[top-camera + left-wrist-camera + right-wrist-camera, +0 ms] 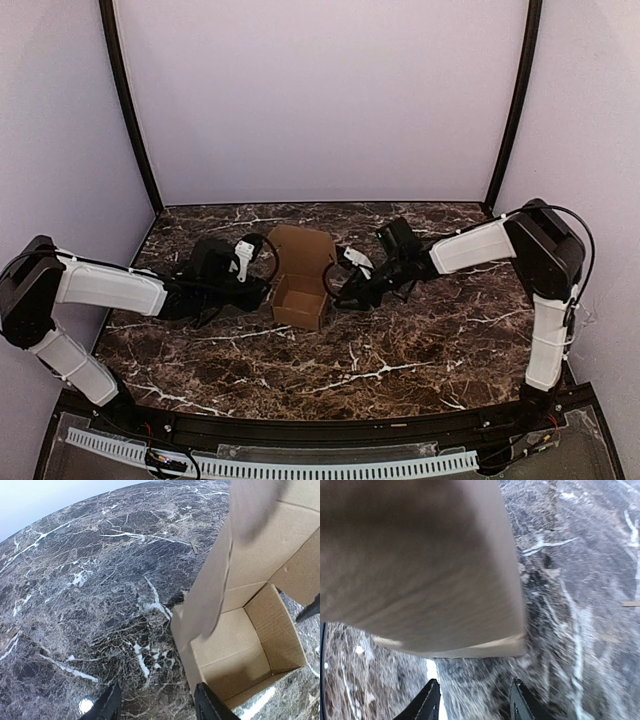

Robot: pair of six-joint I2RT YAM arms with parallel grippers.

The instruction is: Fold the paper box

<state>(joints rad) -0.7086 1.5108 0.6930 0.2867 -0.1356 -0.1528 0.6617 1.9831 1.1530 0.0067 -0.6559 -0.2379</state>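
Left gripper (157, 706): fingers apart, we see only marble between them. Its right fingertip sits just beside the near-left corner of the paper box (240, 650); we can't tell if it touches.

Right gripper (474, 701): fingers also apart, nothing between them. The box wall looms just ahead of it, blurred and filling the upper left of that view.

From above, the two grippers flank the box on its left and right sides, mid-table, both low to the surface.

The box stands on its base with the mouth facing up and the inside bare. Its lid flap is hinged on the far wall and stands up, leaning away from the arm bases. With the flap, the long axis runs near-to-far, skewed slightly. The body itself looks squarish and lower than it is wide.

The table (420, 350) is dark brown marble pattern with white veins. A small tan sliver (194, 547) lies on it beyond the box.

The walls (320, 100) are plain pale lilac, with black posts (128, 110) in the back corners. A white slotted strip (300, 466) runs along the near edge.
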